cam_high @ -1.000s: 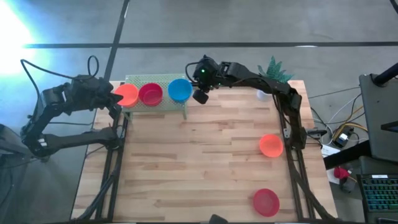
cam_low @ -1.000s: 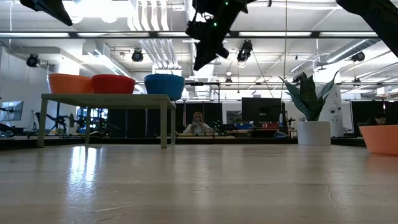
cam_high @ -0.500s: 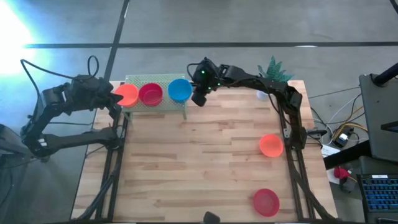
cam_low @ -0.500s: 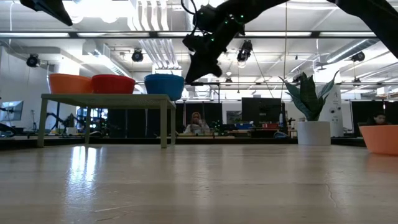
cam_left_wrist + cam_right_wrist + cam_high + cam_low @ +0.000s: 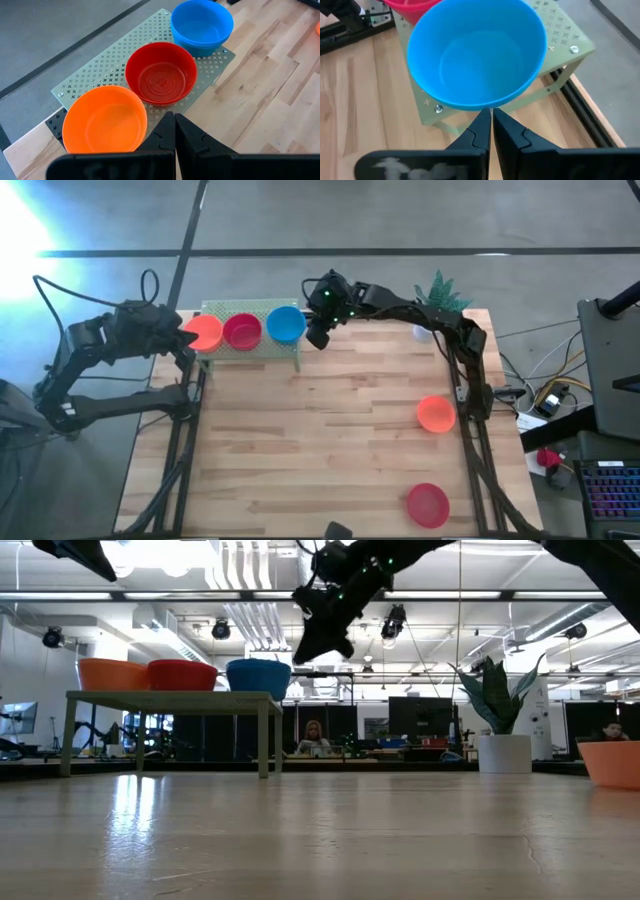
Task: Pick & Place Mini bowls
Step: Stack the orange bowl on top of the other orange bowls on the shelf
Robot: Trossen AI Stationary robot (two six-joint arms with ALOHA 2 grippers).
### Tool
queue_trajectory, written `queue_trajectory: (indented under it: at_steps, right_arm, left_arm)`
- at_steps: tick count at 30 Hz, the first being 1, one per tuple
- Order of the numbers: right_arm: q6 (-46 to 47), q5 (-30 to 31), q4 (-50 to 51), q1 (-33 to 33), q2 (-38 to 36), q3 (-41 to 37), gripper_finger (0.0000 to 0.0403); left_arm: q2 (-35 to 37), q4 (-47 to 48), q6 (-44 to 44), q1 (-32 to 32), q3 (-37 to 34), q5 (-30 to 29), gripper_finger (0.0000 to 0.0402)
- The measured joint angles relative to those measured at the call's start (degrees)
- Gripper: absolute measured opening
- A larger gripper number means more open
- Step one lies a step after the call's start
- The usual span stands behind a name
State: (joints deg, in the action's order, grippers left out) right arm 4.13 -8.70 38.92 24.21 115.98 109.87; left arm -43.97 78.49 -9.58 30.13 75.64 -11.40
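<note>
Three mini bowls stand in a row on a small green perforated stand [image 5: 250, 350] at the table's far left: orange [image 5: 205, 332], red [image 5: 242, 331], blue [image 5: 286, 325]. My right gripper [image 5: 318, 338] is shut and slants down, with its tips at the blue bowl's right side [image 5: 491, 112]. My left gripper [image 5: 175, 117] is shut. It hangs above the stand's left end beside the orange bowl [image 5: 105, 120] and touches nothing. Two more mini bowls rest on the table at the right: orange [image 5: 435, 414] and red [image 5: 428, 505]. My right gripper has its shut fingertips [image 5: 481, 125] against the blue bowl's outer wall [image 5: 480, 105], just under the rim on the side toward the table's right. It comes from the right, slanting down. The bowl stands upright on the stand, close to the red bowl.
A plant in a white pot [image 5: 503, 752] stands at the table's far right corner. The wooden tabletop [image 5: 320, 450] lies bare between the stand and the two bowls at the right. Beyond the table a person [image 5: 313, 737] sits in the room.
My right gripper has sunk a little, moved toward the table's left and tipped, staying shut. It has come up against the blue bowl. The blue bowl has slid slightly left along the stand toward the red bowl.
</note>
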Motion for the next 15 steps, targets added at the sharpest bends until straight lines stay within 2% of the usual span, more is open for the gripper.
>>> queue_trajectory:
  at_steps: [6,11,15]
  right_arm:
    - [0.2,9.0,7.3,-2.5,-5.5,1.4,0.0017]
    - [4.3,10.7,12.1,-4.7,-11.7,-0.5,0.0017]
    - [10.0,14.9,19.6,-7.6,-15.7,-2.0,0.0017]
  left_arm:
    - [0.0,0.0,0.6,0.0,0.0,0.0,0.0000]
    - [0.0,0.0,2.1,0.0,0.0,0.0,0.0000]
    - [0.0,0.0,2.3,0.0,0.0,0.0,0.0000]
